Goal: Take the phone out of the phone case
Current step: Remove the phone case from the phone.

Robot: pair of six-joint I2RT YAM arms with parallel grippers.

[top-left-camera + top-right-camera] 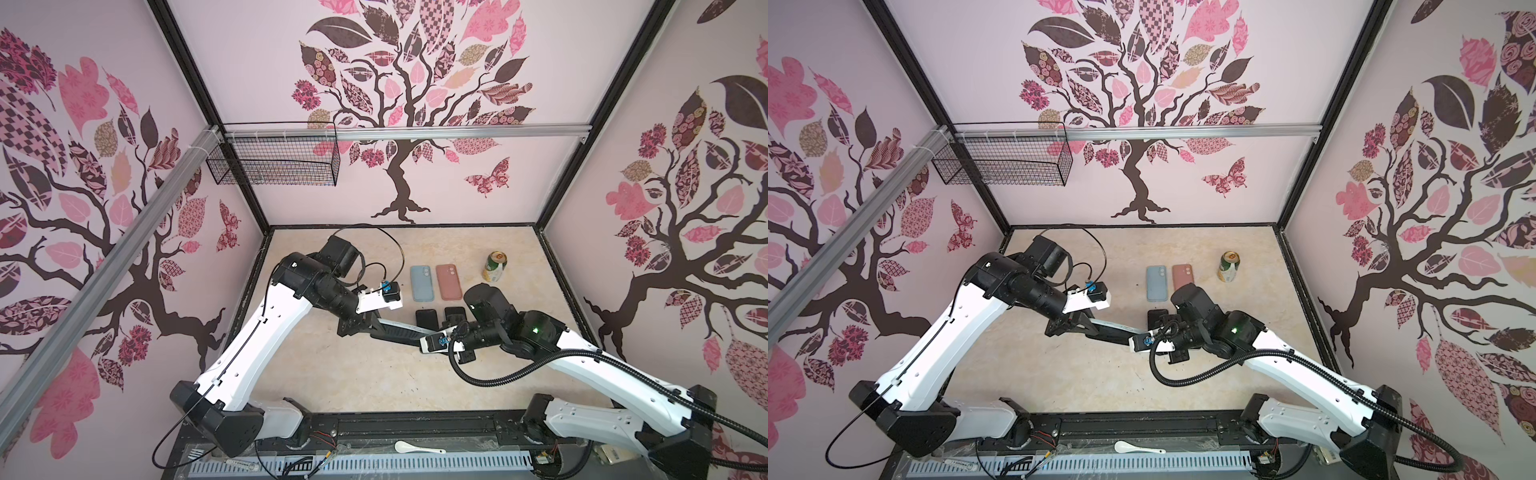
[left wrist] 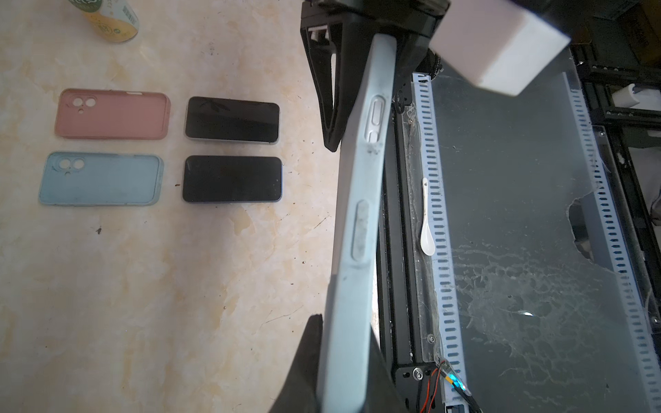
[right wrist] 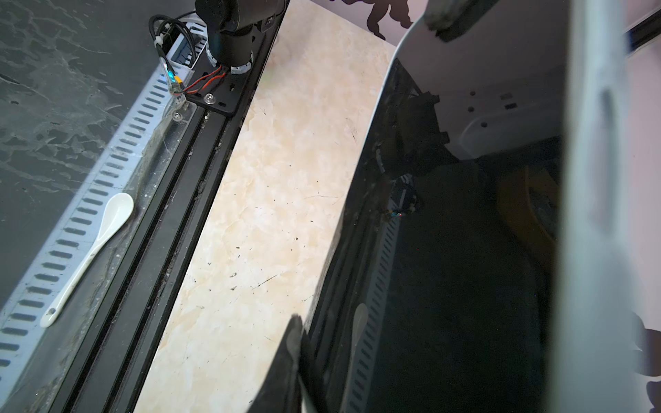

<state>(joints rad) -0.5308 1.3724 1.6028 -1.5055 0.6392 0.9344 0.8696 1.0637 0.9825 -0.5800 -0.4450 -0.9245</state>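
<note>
- Plainly, the left gripper (image 2: 343, 364) is clamped on one end of the held case (image 2: 357, 229), lifted above the table (image 2: 179, 286).
- Right gripper (image 2: 372, 60) pinches the opposite end.
- Phone (image 3: 447, 268) sits inside the held case, screen dark.
- Lying on the table, apart from it: pink case (image 2: 112, 113) with a bare phone (image 2: 231, 119) beside it, blue case (image 2: 100, 178) with a second phone (image 2: 231, 178) beside it.
- Can (image 1: 494, 267) stands near the pink case.

The left gripper (image 2: 343, 357) pinches a pale-blue phone case (image 2: 357, 221) edge-on between its fingers (image 2: 304, 364), and beyond their tips the right gripper (image 2: 368, 64) grips it too.
</note>
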